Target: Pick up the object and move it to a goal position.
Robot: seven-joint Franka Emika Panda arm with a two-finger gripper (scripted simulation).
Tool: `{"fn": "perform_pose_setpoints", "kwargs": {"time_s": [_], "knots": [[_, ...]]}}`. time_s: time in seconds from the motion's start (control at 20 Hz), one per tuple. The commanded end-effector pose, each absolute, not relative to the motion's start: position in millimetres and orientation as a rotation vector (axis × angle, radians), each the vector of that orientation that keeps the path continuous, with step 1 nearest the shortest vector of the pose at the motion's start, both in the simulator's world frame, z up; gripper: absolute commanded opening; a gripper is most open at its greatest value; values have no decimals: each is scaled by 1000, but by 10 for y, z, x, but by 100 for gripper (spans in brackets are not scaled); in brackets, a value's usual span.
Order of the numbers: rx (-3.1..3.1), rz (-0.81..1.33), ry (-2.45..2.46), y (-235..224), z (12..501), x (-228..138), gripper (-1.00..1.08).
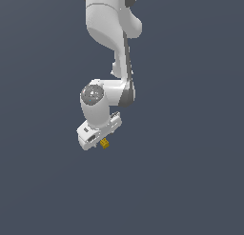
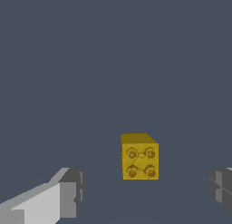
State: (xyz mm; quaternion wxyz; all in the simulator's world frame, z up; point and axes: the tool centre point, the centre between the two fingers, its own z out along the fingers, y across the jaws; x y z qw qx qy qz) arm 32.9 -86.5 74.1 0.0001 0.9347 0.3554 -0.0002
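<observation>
Two fingers (image 2: 68, 193) spread wide, nothing between the pads touching yet. My gripper (image 2: 145, 196) hangs over the block (image 2: 139, 157), which sits in the gap but off centre, nearer one finger than the other and a little ahead of the pad line. In the exterior view the block (image 1: 104, 143) peeps out just beneath my gripper (image 1: 95, 139), low on the plain grey ground (image 1: 190, 181); no edge or corner of that ground shows, so I cannot place it further.

Step in hand, as I judge it: the approach before the grasp. To do it well, I should centre the block between the pads, square them to its flat side faces, sink until they flank its middle, then close gently.

Containers: none visible. No goal marker visible either.
</observation>
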Motion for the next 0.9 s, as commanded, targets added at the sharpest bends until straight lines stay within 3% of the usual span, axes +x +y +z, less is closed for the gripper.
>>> {"fn": "perform_pose_setpoints", "kwargs": {"time_s": [0.0, 0.85], "knots": [[2929, 0, 1136, -878, 725, 334, 100], [2928, 0, 1139, -880, 246, 322, 100]]}}
